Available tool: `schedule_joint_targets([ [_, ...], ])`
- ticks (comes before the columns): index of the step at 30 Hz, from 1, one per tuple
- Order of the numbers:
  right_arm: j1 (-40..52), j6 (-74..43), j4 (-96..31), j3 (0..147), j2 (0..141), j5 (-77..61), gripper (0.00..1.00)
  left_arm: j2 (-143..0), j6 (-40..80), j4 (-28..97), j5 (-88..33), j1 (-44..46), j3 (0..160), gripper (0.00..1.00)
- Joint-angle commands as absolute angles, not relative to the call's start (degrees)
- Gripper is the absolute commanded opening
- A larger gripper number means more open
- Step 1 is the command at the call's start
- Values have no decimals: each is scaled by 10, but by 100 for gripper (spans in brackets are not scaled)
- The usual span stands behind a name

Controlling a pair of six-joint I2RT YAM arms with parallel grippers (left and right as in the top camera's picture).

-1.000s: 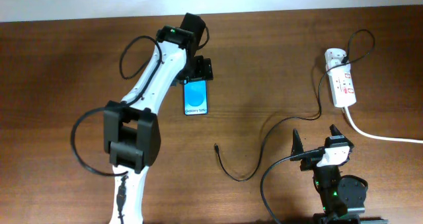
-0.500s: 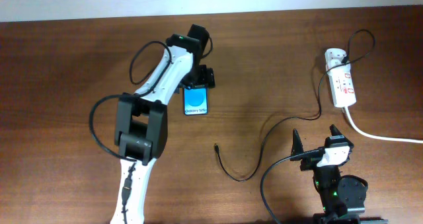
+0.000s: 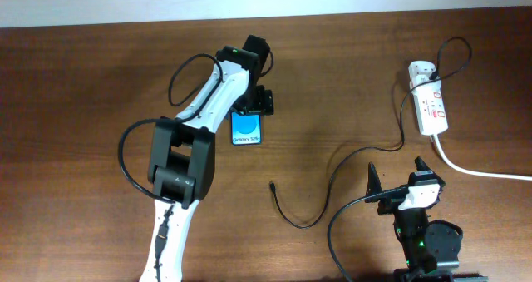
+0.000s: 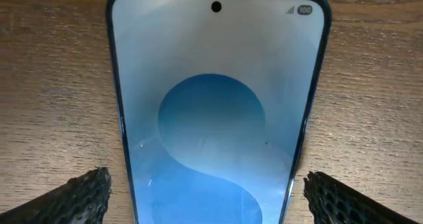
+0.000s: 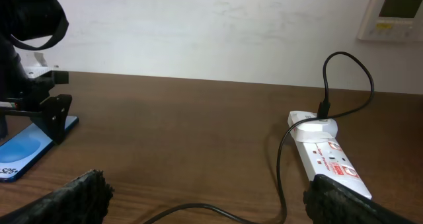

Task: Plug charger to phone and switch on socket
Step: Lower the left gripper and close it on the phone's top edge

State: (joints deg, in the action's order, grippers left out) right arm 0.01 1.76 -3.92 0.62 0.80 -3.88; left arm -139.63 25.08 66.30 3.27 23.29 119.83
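The phone point(image 3: 248, 130) lies flat on the table with its blue screen up; it fills the left wrist view point(image 4: 218, 112). My left gripper point(image 3: 253, 106) is open over the phone's far end, a finger on each side of it, not gripping. The charger cable point(image 3: 332, 178) runs from its plug tip point(image 3: 273, 185) across the table to the white adapter point(image 3: 421, 69) in the socket strip point(image 3: 431, 106). My right gripper point(image 3: 399, 175) is open and empty near the front edge; the socket strip point(image 5: 330, 156) and cable point(image 5: 281, 164) show in its view.
The socket's thick white cord point(image 3: 474, 170) runs off to the right edge. A white wall point(image 5: 198, 26) stands behind the table's far edge. Bare wood lies between the phone and the cable's plug tip.
My left arm has shifted a little to the right and settled over the phone's far end. The phone, cable, socket and right arm have not moved.
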Motion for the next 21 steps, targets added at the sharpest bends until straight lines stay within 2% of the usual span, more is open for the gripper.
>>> schedule_joint_targets([
  [1,4,17,-43,3,4,-36,99,-1404,244,660,41,230,1189,99],
  [8,4,17,-43,3,4,-36,98,-1442,241,661,0,230,1189,100],
  [14,4,17,-43,3,4,-36,98,-1442,241,663,5,229,1189,91],
  [21,4,17,-43,3,4,-36,98,-1442,241,667,9,227,1189,86],
])
